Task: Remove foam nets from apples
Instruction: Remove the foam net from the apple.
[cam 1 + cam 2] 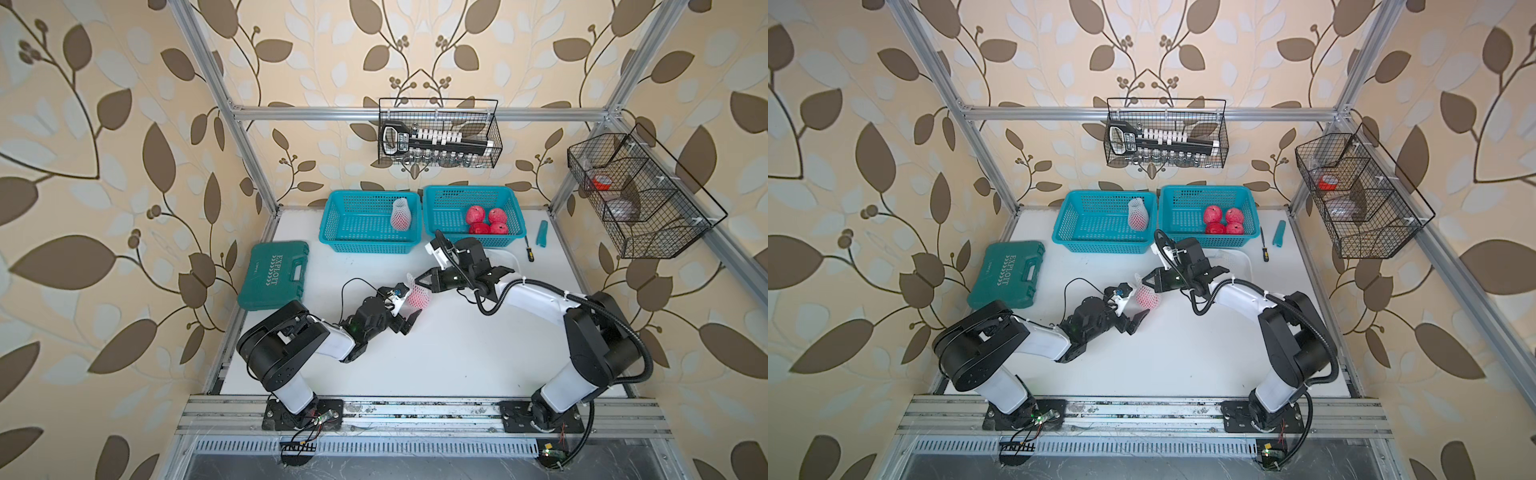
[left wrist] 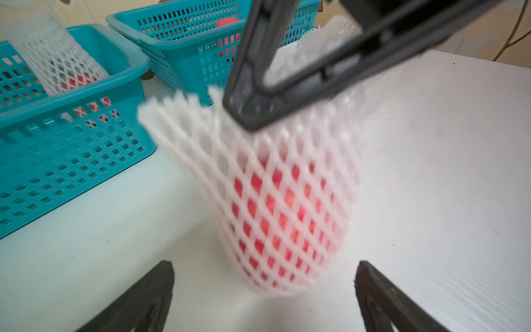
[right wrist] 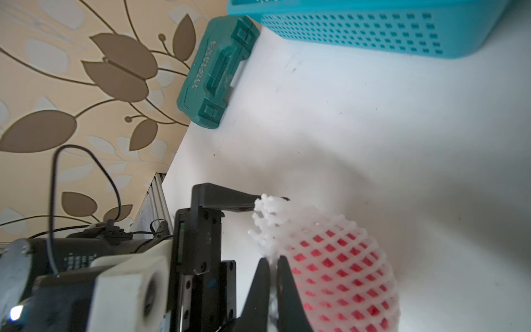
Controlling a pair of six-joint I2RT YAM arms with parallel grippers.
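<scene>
My right gripper [image 3: 274,263] is clamped on the upper rim of the foam net [image 2: 258,149], the apple [image 2: 281,218] low in the sleeve beneath it, just ahead of my left gripper's [image 2: 264,266] wide-apart jaws.

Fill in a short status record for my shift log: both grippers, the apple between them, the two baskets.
left gripper: open, jaws either side of the netted apple
right gripper: shut on the foam net at its upper edge
left basket: one wrapped apple
right basket: four bare apples
tool case: closed, on the table
</scene>
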